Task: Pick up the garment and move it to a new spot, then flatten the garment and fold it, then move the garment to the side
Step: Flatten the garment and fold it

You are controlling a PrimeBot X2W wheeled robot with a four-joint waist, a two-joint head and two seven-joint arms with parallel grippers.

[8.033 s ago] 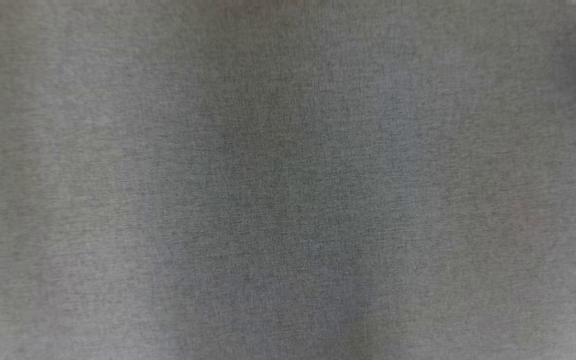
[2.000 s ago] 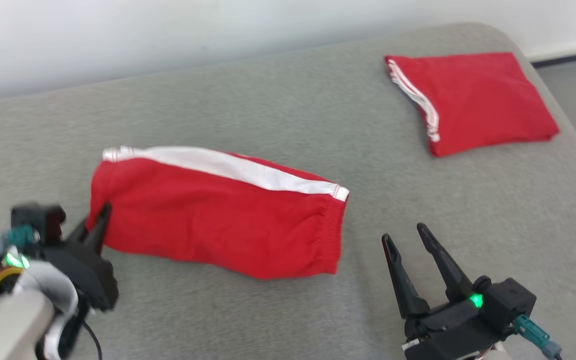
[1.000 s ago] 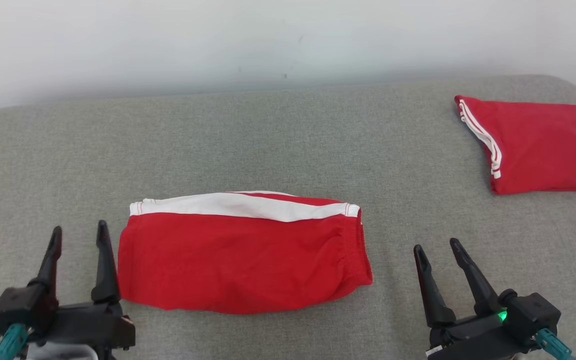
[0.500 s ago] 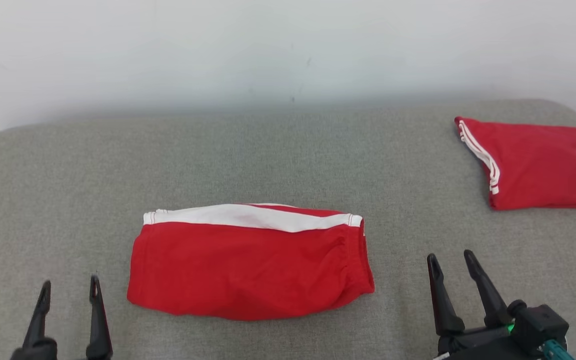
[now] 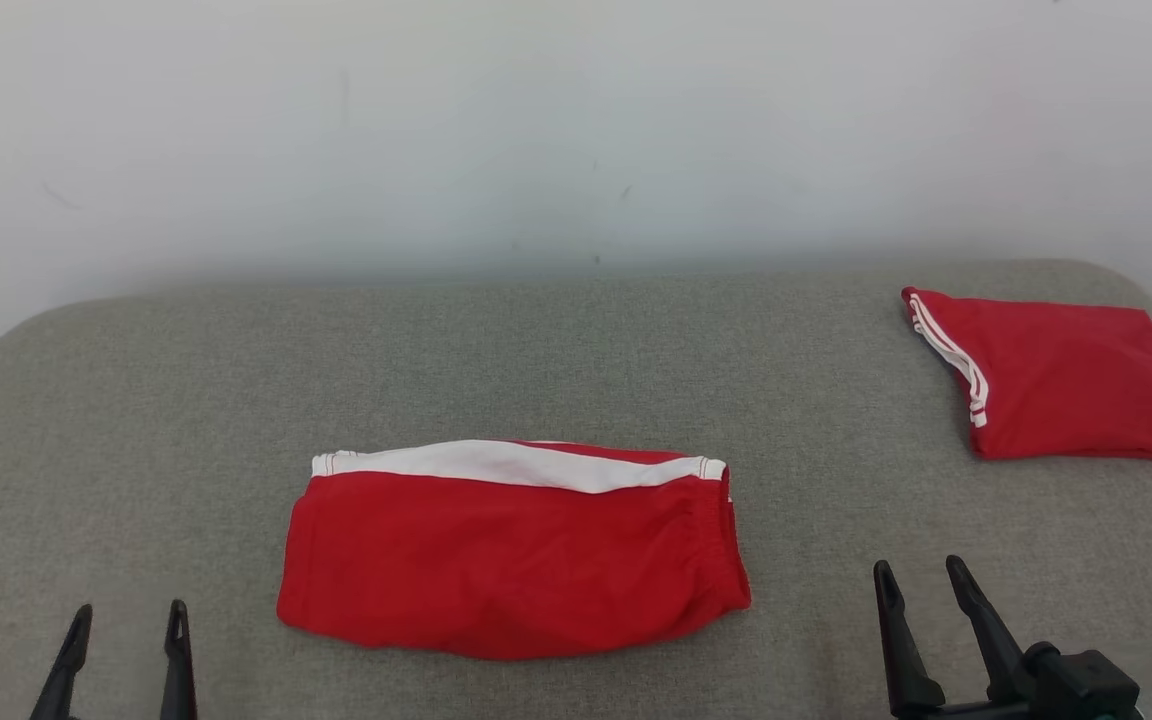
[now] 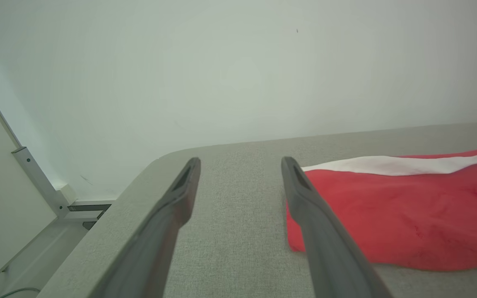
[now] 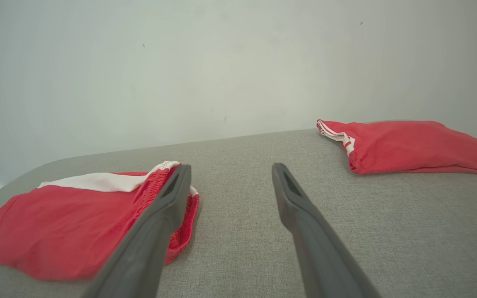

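Both grippers stand empty with their jaws wide. The left gripper (image 5: 130, 608) sits low to the left of the red garment (image 5: 506, 560) and the right gripper (image 5: 918, 565) low to its right. Each is clear of the cloth, and flanking it this way suits a 2-handed take at its short ends.

Beyond the garment rises the white wall (image 5: 536, 130), and under it spreads the grey padded table (image 5: 576, 350). The garment lies flat as a compact oblong, looking doubled over on itself. That fits 2 stages: a piece waiting to be lifted and relaid, or 1 folded and due for the side.

Well apart, to the garment's far right, lies another red garment (image 5: 1066, 380), folded square and probably parked there to keep the working space free. A white band (image 5: 496, 463) runs along the centre garment's far edge.
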